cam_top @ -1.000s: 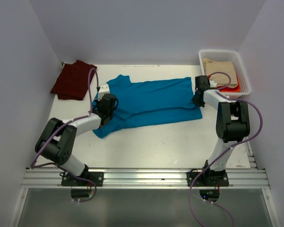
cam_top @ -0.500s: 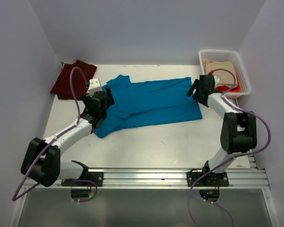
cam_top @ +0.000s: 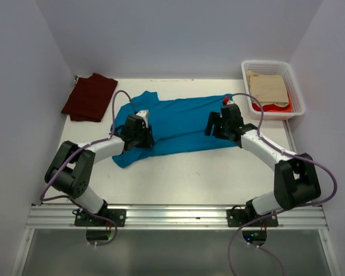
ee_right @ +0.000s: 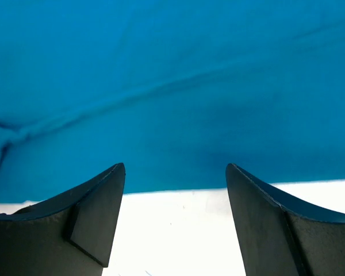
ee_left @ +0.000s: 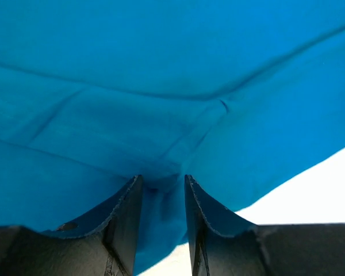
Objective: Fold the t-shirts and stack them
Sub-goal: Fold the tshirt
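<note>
White table [cam_top: 213,175], pale walls [cam_top: 172,34]; teal t-shirt [cam_top: 181,118] spread centre, maroon t-shirt [cam_top: 90,96] far-left.

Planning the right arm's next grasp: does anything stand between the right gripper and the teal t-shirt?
Nothing visible does. The right gripper hangs open at an edge of the teal t-shirt, with the shirt under it.
</note>
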### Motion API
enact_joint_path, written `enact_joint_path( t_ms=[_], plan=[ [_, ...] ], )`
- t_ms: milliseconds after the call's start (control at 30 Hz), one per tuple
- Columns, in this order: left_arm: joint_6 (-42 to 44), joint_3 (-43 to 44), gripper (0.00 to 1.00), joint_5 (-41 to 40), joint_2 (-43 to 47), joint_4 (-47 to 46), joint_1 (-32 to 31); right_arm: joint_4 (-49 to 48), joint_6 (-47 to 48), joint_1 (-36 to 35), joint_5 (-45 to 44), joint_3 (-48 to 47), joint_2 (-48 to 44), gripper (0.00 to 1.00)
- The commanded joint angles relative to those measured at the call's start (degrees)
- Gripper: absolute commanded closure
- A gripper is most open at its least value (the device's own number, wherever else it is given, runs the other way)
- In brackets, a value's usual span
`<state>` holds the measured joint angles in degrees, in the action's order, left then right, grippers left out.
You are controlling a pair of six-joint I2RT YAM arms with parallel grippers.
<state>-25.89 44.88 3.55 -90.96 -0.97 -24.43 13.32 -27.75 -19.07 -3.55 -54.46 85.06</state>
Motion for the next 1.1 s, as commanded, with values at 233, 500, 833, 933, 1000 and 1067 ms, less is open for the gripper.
enact_joint_path(
  t_ms=[233,500,833,933,1000,1067],
  plan=[
    [5.59,14.18,0.61,2.25,-6.68,12.05,-0.18,3.20,2.52,-0.18,-3.30,3.04,-9.20,0.25],
    [5.59,15.94,0.63,-1.53,-8.01,16.35,-0.62,4.17,2.61,-0.18,-4.18,3.22,-9.56,0.25],
    [5.59,16.02,0.63,-4.78,-2.82,18.72,-3.35,3.90,2.44,-0.18,-4.71,4.18,-9.82,0.26],
    [6.11,16.29,0.63,-3.91,-4.14,19.52,-3.35,4.08,2.43,-0.09,-4.80,4.10,-9.73,0.26],
    [6.11,16.20,0.63,-3.82,-5.28,19.52,-3.35,4.17,2.43,-0.18,-4.88,4.01,-9.82,0.26],
    [6.11,16.20,0.63,-3.82,-6.24,19.52,-3.35,4.43,2.52,-0.18,-5.15,3.83,-9.91,0.26]
  ],
)
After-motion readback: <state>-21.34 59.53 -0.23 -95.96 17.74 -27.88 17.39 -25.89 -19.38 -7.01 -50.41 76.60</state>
